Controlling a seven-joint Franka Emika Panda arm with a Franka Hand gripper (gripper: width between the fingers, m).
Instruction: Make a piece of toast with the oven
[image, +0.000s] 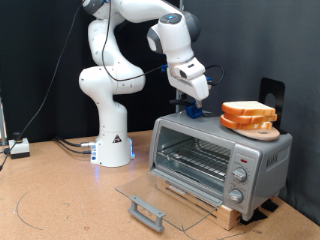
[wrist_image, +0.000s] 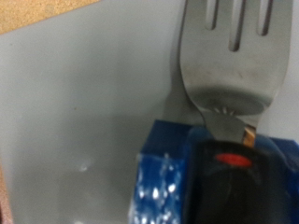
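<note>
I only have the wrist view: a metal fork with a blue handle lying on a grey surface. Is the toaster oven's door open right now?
Observer: Yes. The boxy silver toaster oven has its glass drop-down door folded flat in front of it.
Operator: Where's the bread?
Observer: The stack of square pale bread slices sits on a round wooden plate on top of the oven, at the exterior view's right end.
Operator: And where is the gripper compared with that?
Observer: The gripper is low over the oven's top at the exterior view's left, apart from the plate.
</note>
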